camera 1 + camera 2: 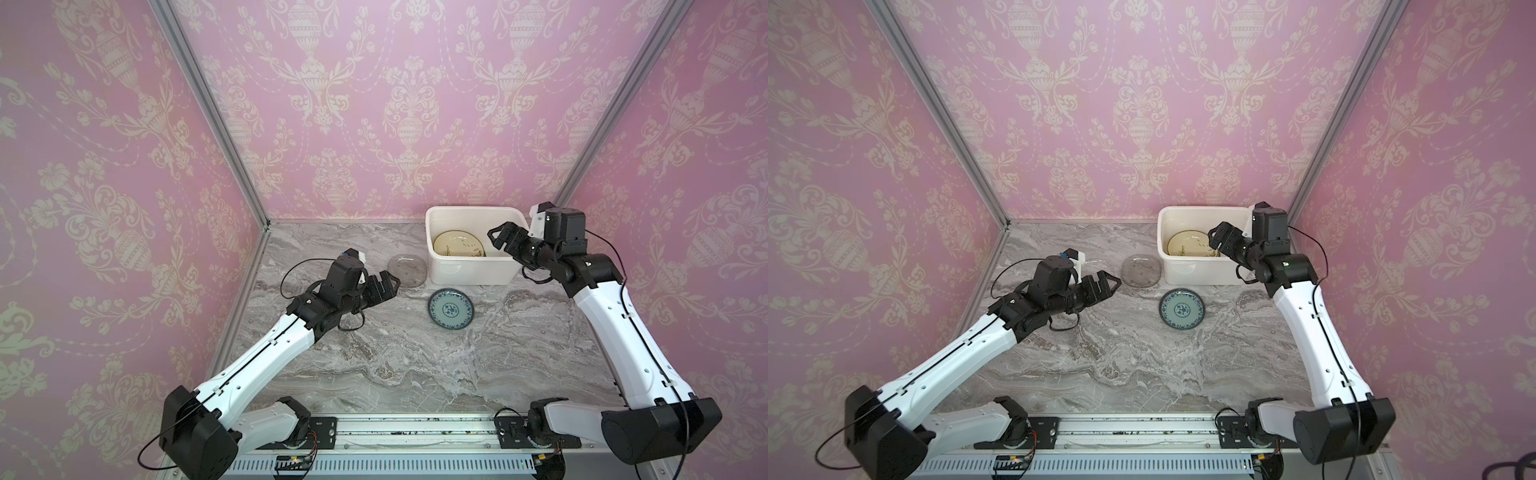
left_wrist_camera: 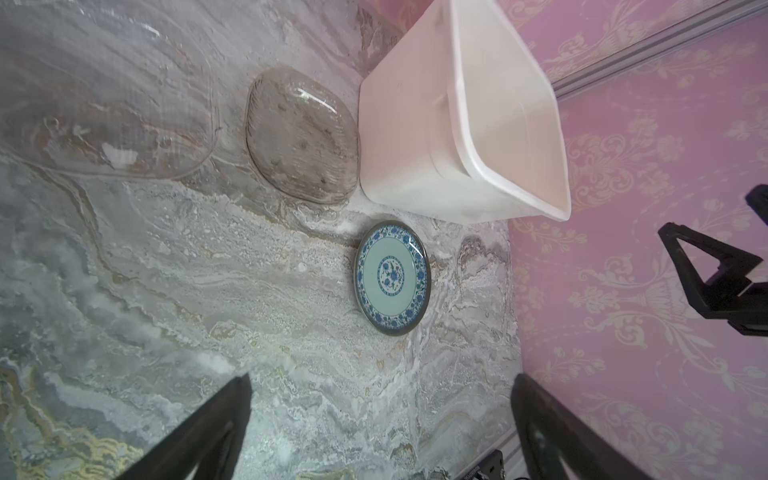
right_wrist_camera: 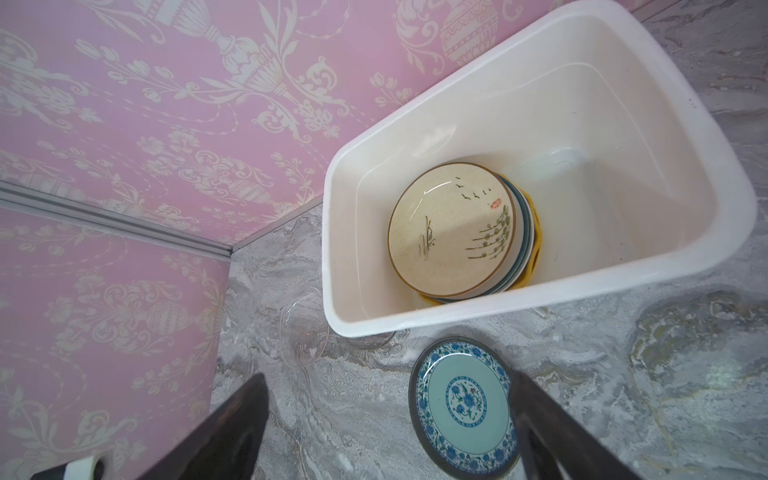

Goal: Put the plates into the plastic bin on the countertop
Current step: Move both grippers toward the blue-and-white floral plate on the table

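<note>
The white plastic bin (image 1: 469,272) (image 1: 1200,272) (image 2: 415,137) (image 3: 648,266) stands at the back right of the countertop (image 1: 395,365). Inside it a cream plate (image 1: 457,246) (image 1: 1187,243) (image 3: 451,228) tops a stack of plates. In front of the bin a teal patterned plate (image 1: 451,308) (image 1: 1182,308) (image 2: 392,276) (image 3: 461,407) lies flat. A clear glass plate (image 1: 408,270) (image 1: 1141,270) (image 2: 301,137) lies left of the bin, and a second clear one (image 2: 104,95) lies nearer my left gripper. My left gripper (image 1: 384,286) (image 1: 1106,286) (image 2: 382,378) is open and empty beside the glass plates. My right gripper (image 1: 498,235) (image 1: 1219,235) (image 3: 386,376) hangs open and empty over the bin's right side.
Pink patterned walls close in the back and both sides, with aluminium posts (image 1: 208,108) at the corners. A silver slotted rail (image 1: 382,428) carrying both arm bases runs along the front edge. The bin sits close to the back wall.
</note>
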Controlling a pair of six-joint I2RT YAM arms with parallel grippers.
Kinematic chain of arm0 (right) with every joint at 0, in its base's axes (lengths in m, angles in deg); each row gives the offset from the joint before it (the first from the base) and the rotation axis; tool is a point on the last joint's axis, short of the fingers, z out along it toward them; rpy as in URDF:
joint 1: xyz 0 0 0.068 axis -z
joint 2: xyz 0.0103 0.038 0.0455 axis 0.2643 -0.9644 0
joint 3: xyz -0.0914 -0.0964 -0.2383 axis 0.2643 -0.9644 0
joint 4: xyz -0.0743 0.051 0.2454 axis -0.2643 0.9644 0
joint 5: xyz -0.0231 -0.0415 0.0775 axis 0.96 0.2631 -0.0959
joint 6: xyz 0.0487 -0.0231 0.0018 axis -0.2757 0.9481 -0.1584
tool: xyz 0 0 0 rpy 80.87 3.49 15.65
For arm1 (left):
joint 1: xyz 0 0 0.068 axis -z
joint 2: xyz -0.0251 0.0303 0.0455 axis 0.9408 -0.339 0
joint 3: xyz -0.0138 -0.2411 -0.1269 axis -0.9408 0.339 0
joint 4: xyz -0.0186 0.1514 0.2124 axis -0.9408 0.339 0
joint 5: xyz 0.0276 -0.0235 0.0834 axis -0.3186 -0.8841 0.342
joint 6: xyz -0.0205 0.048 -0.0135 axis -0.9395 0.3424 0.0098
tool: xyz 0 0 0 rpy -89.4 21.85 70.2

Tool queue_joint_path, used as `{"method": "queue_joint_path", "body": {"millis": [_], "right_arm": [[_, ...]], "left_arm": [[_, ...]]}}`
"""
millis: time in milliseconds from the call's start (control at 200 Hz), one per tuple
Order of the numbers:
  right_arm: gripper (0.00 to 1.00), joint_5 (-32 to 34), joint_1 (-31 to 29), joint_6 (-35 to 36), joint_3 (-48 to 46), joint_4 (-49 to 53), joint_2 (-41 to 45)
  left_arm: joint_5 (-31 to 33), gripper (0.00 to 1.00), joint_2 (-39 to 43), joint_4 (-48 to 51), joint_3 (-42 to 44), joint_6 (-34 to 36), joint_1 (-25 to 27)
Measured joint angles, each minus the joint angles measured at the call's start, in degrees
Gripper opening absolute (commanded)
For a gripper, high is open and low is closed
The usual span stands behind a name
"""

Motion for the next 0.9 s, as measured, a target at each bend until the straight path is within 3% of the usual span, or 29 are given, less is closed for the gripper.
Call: {"method": "queue_joint_path", "body": {"millis": [185, 295, 455, 665, 901], "right_arm": [[0.86, -4.0, -0.2, -2.2, -12.8, 1.0, 4.7], [0.82, -6.4, -0.4, -7.8, -21.7, -0.5, 5.7], [0.84, -7.6, -1.3, -16.6, -31.3, -4.4, 6.1], [0.87, -7.5, -0.3, -19.5, -32.4, -6.6, 4.9], [0.87, -6.4, 2.1, -16.2, -28.7, -3.3, -5.2]], "left_arm": [[-4.2, 0.99, -6.4, -2.1, 0.0, -4.6, 1.2], [-6.1, 0.99, -9.0, -4.7, 0.1, -7.5, 1.9], [-8.2, 0.98, -12.7, -10.5, 1.8, -13.9, 2.1], [-9.9, 0.96, -17.1, -15.5, 2.8, -18.3, 2.5], [-13.1, 0.95, -23.5, -17.7, 2.4, -18.6, 2.6]]}}
